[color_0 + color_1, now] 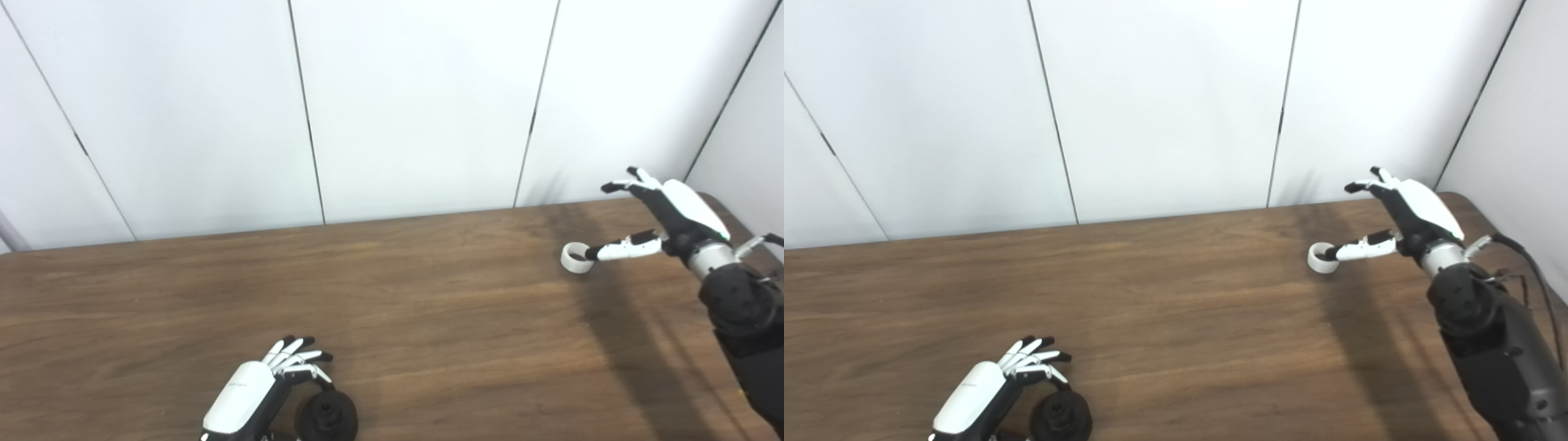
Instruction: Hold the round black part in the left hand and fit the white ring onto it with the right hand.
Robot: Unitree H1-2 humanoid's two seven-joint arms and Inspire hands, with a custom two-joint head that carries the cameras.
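The round black part (326, 418) is held in my left hand near the wooden table's front edge, with a small knob on top. My left hand (254, 392) rests just left of it, fingers stretched apart and thumb curved toward the part's rim; it holds the part. The white ring (574, 258) lies on the table at the far right. My right hand (670, 214) hovers to the ring's right, open. Its thumb reaches left so the tip meets the ring's right side, while the other fingers are raised well above the ring.
White wall panels (416, 104) stand directly behind the table's back edge. The table's rounded right rear corner (723, 205) lies just behind my right hand. My dark right forearm (744, 331) crosses the table's right end and casts a long shadow.
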